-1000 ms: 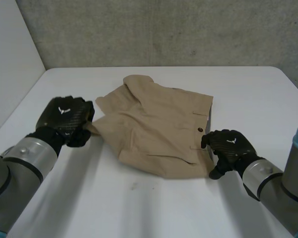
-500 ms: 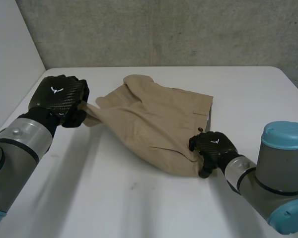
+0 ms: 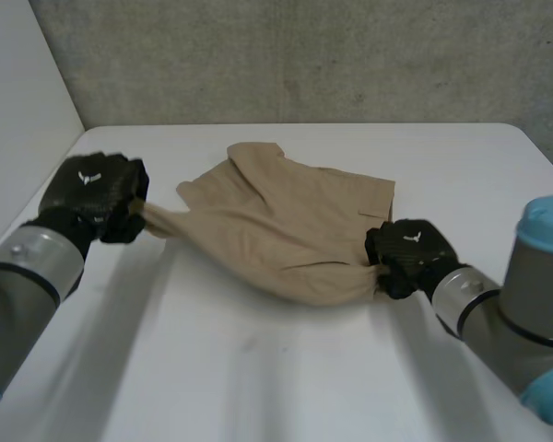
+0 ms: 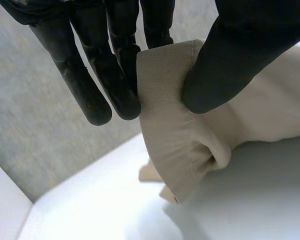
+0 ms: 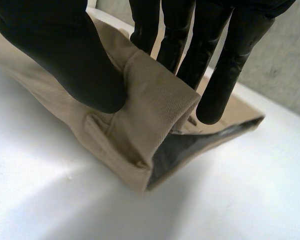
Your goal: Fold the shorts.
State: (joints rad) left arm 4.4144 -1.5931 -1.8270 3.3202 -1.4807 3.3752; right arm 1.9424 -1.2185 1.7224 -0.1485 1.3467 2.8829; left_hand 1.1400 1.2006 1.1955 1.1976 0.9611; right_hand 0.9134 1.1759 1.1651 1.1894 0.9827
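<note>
The white flat worktop (image 3: 258,387) carried the tan woven-cloth shorts (image 3: 276,230), which lay spread between the two sets of fingers. Their far part rested flat, and the near edge sagged in a slack curve from one grip to the other. The two-handed grip looked deliberate: with both ends held up, the near edge could be carried over the rest as one fold.

The black left hand (image 3: 97,189) grasped a leg-hem corner, the hem pinched between its thumb and straight fingers (image 4: 115,85), with loose cloth hanging below the fingertips. The black right hand (image 3: 407,253) grasped the opposite corner at the waistband. There a doubled thickness was squeezed between thumb and fingers (image 5: 180,45), its dark lining gaping just beyond the fingertips. Both grips sat at corners, probably so the edge would run straight.
</note>
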